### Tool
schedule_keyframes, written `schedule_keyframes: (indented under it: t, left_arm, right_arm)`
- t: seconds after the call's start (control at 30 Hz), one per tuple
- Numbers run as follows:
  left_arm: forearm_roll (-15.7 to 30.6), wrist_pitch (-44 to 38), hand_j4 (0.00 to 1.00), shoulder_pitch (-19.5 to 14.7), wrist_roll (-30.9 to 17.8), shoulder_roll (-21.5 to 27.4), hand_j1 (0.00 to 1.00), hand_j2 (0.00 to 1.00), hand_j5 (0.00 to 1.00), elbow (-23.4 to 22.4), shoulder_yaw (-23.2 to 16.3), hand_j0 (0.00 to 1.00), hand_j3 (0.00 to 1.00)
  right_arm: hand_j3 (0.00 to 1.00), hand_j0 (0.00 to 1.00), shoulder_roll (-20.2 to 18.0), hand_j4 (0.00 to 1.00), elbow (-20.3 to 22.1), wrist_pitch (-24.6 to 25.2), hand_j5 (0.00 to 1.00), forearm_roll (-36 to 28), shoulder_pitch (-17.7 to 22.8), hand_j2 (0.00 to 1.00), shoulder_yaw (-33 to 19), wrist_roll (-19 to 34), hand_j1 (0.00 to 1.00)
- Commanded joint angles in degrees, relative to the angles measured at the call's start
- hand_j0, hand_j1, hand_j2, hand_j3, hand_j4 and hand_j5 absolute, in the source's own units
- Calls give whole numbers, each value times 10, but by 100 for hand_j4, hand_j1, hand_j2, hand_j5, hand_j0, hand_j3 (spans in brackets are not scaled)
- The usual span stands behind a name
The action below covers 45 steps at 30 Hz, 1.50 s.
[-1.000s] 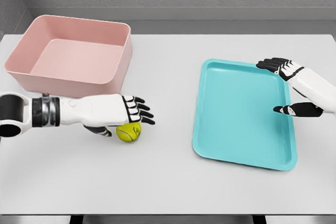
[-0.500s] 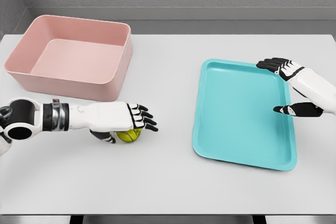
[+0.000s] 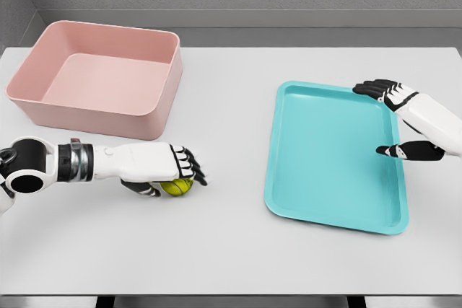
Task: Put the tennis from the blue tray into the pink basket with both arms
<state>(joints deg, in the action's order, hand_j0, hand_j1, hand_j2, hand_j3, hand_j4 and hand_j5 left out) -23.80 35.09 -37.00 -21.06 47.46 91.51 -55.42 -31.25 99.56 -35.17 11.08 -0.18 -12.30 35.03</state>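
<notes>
The yellow-green tennis ball lies on the white table in front of the pink basket, not on the blue tray. My left hand lies over the ball. Its fingers curl down over the top and the thumb sits at the ball's left side, so only the lower part of the ball shows. My right hand hovers over the tray's far right edge with fingers spread, holding nothing. Nothing lies in the tray or in the basket.
The white table carries the basket at the far left and the tray at the right. A grey wall runs behind the table's far edge.
My left hand slid back to the left and lowered over the ball, and its fingers went from stretched out to curled around it. The ball and the right hand stayed in place.
</notes>
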Motion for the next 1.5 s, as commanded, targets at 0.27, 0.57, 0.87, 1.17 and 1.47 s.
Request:
schedule_keyframes:
  t: [0.27,0.57,0.87,1.17,1.47]
  left_arm:
    - [9,-1,57,-3,-7,1,57,57,57,-2,2,57,57]
    - [14,-1,58,-21,-7,4,58,58,58,4,3,58,58]
    - [50,-1,59,-52,-7,11,59,59,59,4,6,59,59]
    - [75,-1,59,-76,-7,33,59,59,59,-1,20,59,59]
    - [87,-1,59,-89,-7,36,59,59,59,-18,47,59,59]
  right_arm:
    - [100,100,0,100,1,2,100,-4,-1,100,0,0,100]
    - [100,100,0,100,0,2,100,-4,-1,100,0,0,100]
    - [100,100,0,100,1,2,100,-4,-1,100,0,0,100]
    - [100,100,0,100,1,2,100,-5,-1,100,0,0,100]
    - [100,100,0,100,2,2,100,-5,0,100,0,0,100]
